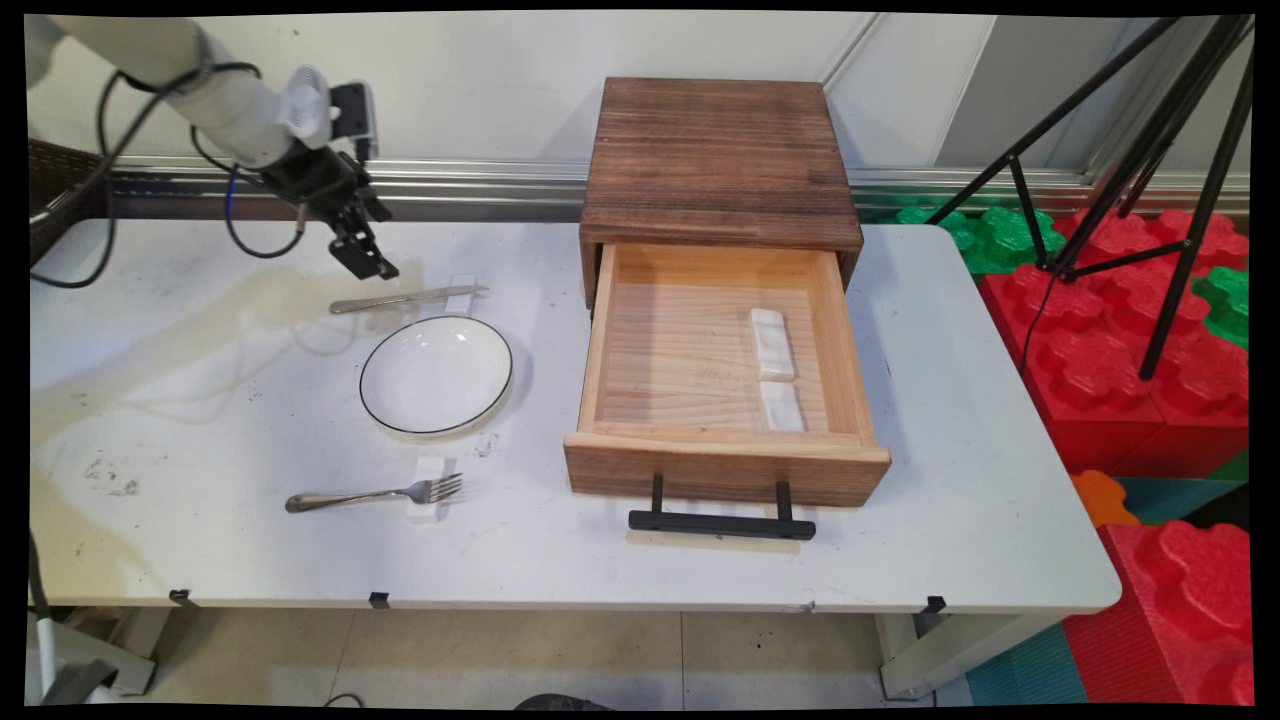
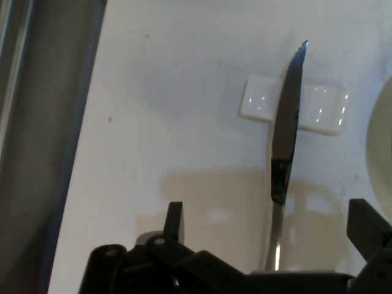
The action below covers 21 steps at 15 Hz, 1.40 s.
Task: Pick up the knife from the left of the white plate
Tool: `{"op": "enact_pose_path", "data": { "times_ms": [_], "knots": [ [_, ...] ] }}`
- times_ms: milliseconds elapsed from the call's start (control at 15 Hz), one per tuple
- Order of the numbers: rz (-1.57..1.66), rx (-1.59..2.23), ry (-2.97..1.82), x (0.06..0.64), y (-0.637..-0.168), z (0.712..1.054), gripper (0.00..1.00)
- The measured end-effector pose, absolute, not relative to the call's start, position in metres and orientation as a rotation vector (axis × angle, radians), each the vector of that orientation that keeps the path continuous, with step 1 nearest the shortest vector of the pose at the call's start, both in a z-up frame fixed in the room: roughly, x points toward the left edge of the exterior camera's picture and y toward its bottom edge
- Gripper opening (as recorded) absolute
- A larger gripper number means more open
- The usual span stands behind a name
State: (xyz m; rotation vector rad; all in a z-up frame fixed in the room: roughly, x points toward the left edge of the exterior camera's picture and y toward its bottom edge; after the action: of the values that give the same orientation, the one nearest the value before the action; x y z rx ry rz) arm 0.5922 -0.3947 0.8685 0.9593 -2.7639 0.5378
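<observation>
Knife: a table knife (image 1: 405,297) lies flat on the white table (image 1: 620,560), at the far left, its blade tip propped on a small white rest (image 1: 461,293); in the hand view the knife (image 2: 286,138) crosses that rest (image 2: 318,110) with the serrated tip pointing away from the camera.
Long axis: in the main view it runs left to right, handle left, blade right, roughly parallel to the table's far edge.
Relation to pincer: the knife lies just below and slightly nearer the camera than the pincer (image 1: 368,262); the handle end is the nearer part. In the hand view the handle passes between the two fingers, closer to the right-hand one.
Pincer: the black pincer (image 2: 272,236) hangs above the table with its fingers spread wide, one finger (image 2: 174,222) on each side of the picture; it holds nothing and appears to touch nothing.
Plate: a white plate (image 1: 436,375) with a dark rim sits just in front of the knife.
Fork: a fork (image 1: 372,494) lies in front of the plate, tines on a second white rest (image 1: 431,488).
Drawer box: a wooden box (image 1: 720,160) stands to the right, its drawer (image 1: 726,470) pulled out and holding two more white rests (image 1: 772,344).
</observation>
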Motion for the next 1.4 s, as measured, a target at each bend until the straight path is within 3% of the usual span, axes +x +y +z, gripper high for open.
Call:
{"op": "enact_pose_path", "data": {
  "times_ms": [800,1333,1400],
  "knots": [
    [0.347,0.909,-2.866,0.587,-0.451,0.814,1.00],
    [0.287,0.938,-2.862,0.580,-0.462,0.803,1.00],
    [0.281,0.942,-2.862,0.579,-0.462,0.802,0.00]
  ]
}}
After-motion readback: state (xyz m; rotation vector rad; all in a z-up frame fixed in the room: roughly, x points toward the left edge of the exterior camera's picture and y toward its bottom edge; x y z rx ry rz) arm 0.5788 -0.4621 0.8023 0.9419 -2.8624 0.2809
